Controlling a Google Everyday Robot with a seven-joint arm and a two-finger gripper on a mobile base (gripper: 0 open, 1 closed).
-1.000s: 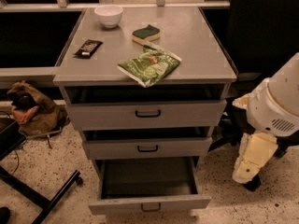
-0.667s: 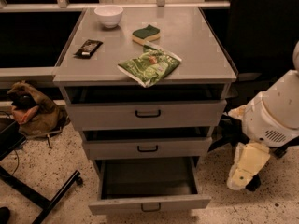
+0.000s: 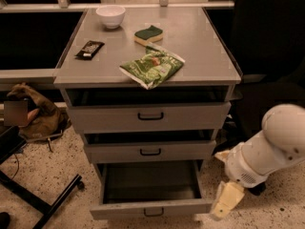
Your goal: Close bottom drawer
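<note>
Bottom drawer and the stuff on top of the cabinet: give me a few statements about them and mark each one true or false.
1. The bottom drawer is pulled out further than the two drawers above it. True.
2. The claw is on the bottom drawer's handle. False: it hangs by the drawer's right front corner, away from the handle.
3. The white bowl stands at the back left of the cabinet top. True.
4. The green bag lies inside the bottom drawer. False: it lies on the cabinet top, near the front edge.
</note>
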